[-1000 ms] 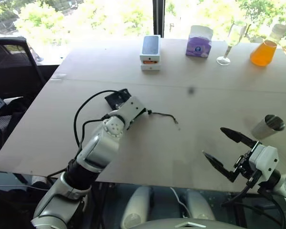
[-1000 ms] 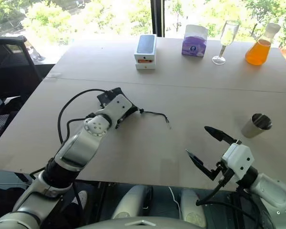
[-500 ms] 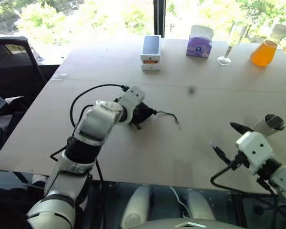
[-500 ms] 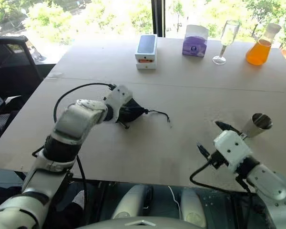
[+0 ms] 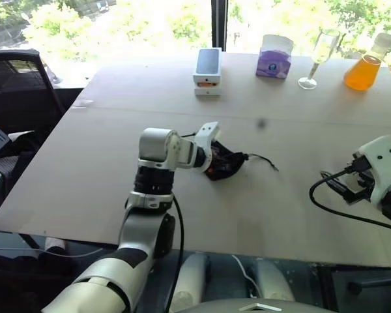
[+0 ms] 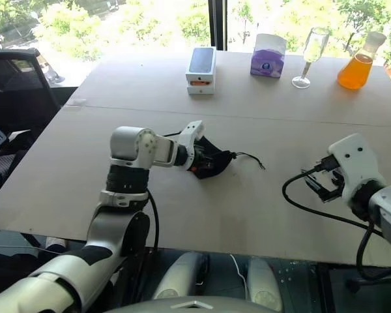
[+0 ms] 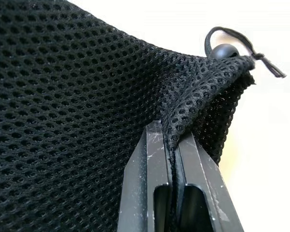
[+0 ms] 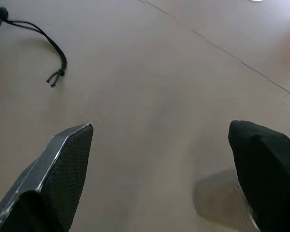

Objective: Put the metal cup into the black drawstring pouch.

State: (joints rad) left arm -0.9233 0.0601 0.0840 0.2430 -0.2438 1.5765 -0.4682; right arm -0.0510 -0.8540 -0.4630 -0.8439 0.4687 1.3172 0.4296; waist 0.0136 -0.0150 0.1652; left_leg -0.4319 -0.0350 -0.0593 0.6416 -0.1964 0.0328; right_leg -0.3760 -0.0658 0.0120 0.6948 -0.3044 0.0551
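Note:
The black drawstring pouch (image 5: 227, 163) lies bunched at the middle of the table (image 5: 267, 215). Its thin cord (image 5: 264, 158) trails to the right. My left gripper (image 5: 212, 158) is shut on the pouch, and the left wrist view shows the mesh fabric (image 7: 63, 96) pinched between the two fingers (image 7: 150, 159). My right gripper (image 8: 160, 126) is open over bare tabletop near the table's right edge, with the cord's end (image 8: 55, 77) ahead of it. The white right hand (image 5: 384, 166) covers the spot where the metal cup stood, but the right wrist view shows part of the cup by a finger.
Along the far edge stand a phone box (image 5: 206, 70), a purple tissue box (image 5: 274, 57), a wine glass (image 5: 316, 59) and an orange flask (image 5: 360, 68). A black chair (image 5: 19, 85) is beside the table's left side.
My left gripper shut on the pouch and dragged it to the right, its cord following. My right hand moved right and forward, and now covers the cup in the eye views.

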